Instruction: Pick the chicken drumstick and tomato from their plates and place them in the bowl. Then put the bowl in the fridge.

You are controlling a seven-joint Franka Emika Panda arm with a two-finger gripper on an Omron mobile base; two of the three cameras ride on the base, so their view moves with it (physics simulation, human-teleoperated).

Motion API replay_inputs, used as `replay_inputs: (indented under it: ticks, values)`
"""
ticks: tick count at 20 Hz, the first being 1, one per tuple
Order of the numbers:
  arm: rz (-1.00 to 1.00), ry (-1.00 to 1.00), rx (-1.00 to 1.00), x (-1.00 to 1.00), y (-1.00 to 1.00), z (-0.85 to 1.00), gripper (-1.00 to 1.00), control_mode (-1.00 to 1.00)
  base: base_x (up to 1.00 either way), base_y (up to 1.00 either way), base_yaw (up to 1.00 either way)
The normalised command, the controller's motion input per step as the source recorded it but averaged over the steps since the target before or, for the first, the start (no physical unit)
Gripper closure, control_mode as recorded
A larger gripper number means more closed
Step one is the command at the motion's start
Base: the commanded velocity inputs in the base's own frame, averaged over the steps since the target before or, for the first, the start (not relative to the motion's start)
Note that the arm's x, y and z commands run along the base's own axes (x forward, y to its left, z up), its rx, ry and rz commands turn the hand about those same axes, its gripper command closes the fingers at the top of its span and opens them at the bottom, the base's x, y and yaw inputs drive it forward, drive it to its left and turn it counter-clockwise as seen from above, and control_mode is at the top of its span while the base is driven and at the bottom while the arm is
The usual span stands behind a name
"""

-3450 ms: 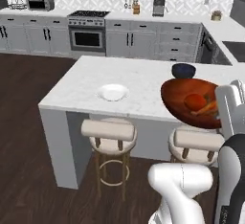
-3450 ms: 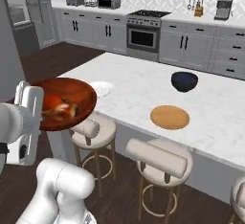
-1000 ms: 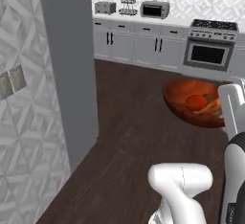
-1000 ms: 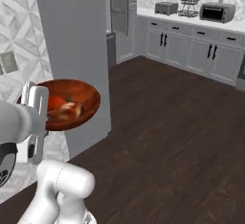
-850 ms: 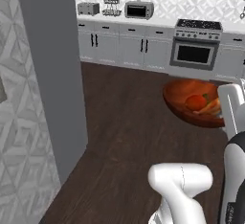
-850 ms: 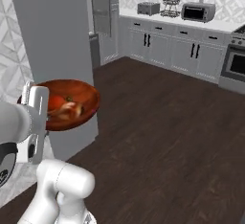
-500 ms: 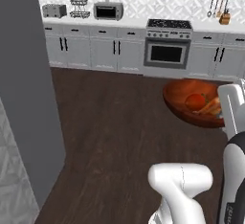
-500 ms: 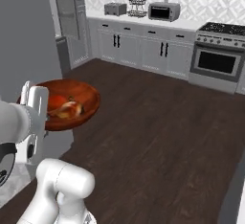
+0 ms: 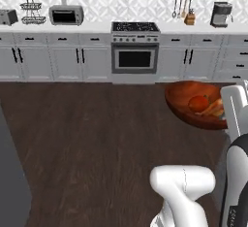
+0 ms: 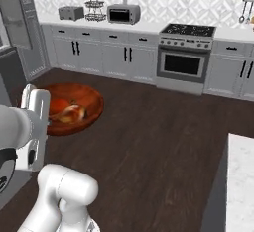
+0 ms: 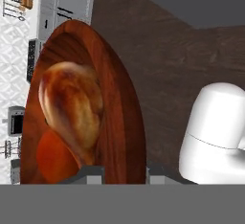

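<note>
Hand view: claw (image 11: 123, 170) clamps the rim of the glossy reddish-brown bowl (image 11: 117, 103), brown roasted drumstick (image 11: 72, 106) and red tomato (image 11: 52, 158) inside, above dark wooden floor (image 9: 87, 129).

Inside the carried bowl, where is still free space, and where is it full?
The bowl is bare on its side away from the end effector. The tomato and the chicken drumstick lie together near the gripped rim.

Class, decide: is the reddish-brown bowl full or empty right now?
Holding food: the bowl contains the tomato and the chicken drumstick.
</note>
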Motion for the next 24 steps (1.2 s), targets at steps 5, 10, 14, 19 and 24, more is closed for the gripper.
replay_inputs:
  ticks: [5,10,14,19,24]
  values:
    - [0.0,0.0,0.0,0.0,0.0,0.0,1.0,1.0,1.0,0.0,-0.19]
    - [0.0,0.0,0.0,0.0,0.0,0.0,1.0,1.0,1.0,-0.06,0.0]
    - [0.0,0.0,0.0,0.0,0.0,0.0,1.0,1.0,1.0,-0.02,0.05]
    - [0.0,0.0,0.0,0.0,0.0,0.0,1.0,1.0,0.92,-0.27,0.19]
    - [0.0,0.0,0.0,0.0,0.0,0.0,1.0,1.0,0.71,-0.04,0.22]
